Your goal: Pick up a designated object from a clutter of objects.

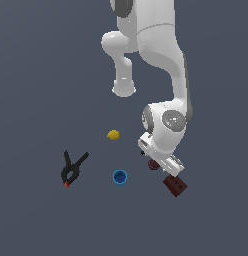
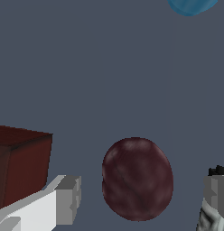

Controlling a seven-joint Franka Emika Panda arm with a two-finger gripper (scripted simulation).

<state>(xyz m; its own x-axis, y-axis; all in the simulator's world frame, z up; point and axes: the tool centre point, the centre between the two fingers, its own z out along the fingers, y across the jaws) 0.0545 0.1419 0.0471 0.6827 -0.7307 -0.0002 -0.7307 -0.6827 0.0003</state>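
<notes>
The hand (image 2: 137,198) stands wide around the dark maroon bumpy ball (image 2: 137,179); lower squarely, close gently, avoiding the reddish-brown block (image 2: 19,164) at its nine o'clock

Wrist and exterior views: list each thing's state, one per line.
Gripper: open, fingers either side of the ball, not touching.
Ball: on the floor, not gripped.
Block: on the floor, beside one finger.
Cup: upright, mouth up.
Clamp: lying flat.
Lemon: resting alone.
</notes>
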